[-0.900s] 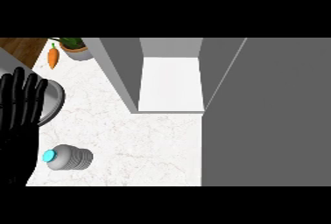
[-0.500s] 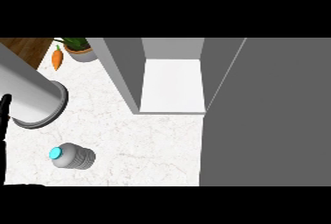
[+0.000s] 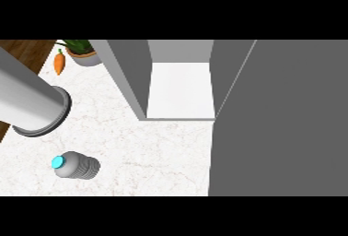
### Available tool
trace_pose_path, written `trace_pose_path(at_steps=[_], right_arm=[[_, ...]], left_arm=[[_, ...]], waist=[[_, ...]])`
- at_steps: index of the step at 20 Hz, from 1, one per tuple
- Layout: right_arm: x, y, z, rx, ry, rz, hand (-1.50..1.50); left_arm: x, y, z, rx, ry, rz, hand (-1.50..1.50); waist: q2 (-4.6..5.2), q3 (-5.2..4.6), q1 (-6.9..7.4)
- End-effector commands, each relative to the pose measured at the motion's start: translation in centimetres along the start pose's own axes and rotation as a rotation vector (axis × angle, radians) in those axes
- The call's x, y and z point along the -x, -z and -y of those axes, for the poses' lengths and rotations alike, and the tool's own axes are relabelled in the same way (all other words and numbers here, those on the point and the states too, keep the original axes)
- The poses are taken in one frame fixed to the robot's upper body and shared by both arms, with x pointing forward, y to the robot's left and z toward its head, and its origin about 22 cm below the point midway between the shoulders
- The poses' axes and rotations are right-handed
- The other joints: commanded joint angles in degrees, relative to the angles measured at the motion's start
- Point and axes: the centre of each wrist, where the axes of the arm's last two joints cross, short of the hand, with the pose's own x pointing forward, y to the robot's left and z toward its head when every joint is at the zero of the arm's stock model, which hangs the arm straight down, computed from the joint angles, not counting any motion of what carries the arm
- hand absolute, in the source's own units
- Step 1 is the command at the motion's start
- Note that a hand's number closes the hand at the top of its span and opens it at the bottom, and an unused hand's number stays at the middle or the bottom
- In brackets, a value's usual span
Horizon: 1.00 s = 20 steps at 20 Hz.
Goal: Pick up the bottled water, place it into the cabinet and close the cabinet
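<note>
Here, in the head view, no hand is shown, only a grey cylinder [image 3: 31, 103] at the left, so whether fingers are apart cannot be told. The bottle [image 3: 75, 165] stands on the counter [image 3: 156, 152], below that cylinder. It is best gripped around its sides, kept upright, then carried to the open cabinet [image 3: 180, 90].

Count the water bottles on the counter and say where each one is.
1. The bottled water stands on the white counter at the lower left, apart from the open cabinet. The grey cylinder may hide others.
</note>
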Motion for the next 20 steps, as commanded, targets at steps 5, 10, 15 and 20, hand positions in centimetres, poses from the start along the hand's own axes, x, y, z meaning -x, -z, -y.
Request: trace_pose_path(at_steps=[5,10,15,20], right_arm=[[-3.8,-2.3,-1.8,-0.009,0.021,0.002,-1.50],[-4.6,-2.9,-2.0,-0.023,0.018,0.017,-1.50],[-4.5,-3.9,-3.0,-0.013,0.000,0.008,-1.50],[-4.3,-4.7,-2.4,-0.012,0.017,0.000,-1.50]], left_arm=[[0.9,-1.1,-2.8,-0.055,0.088,-0.099,-1.50],[2.7,-1.2,-3.5,-0.076,0.085,-0.158,-1.50],[6.3,-2.3,-5.0,-0.093,0.081,-0.231,-1.50],[11.2,-2.0,-5.1,-0.061,0.043,-0.333,-1.50]], waist=[[0.08,-0.02,-0.40],[0.12,-0.03,-0.57],[0.02,-0.07,-0.91],[0.12,-0.05,-1.19]])
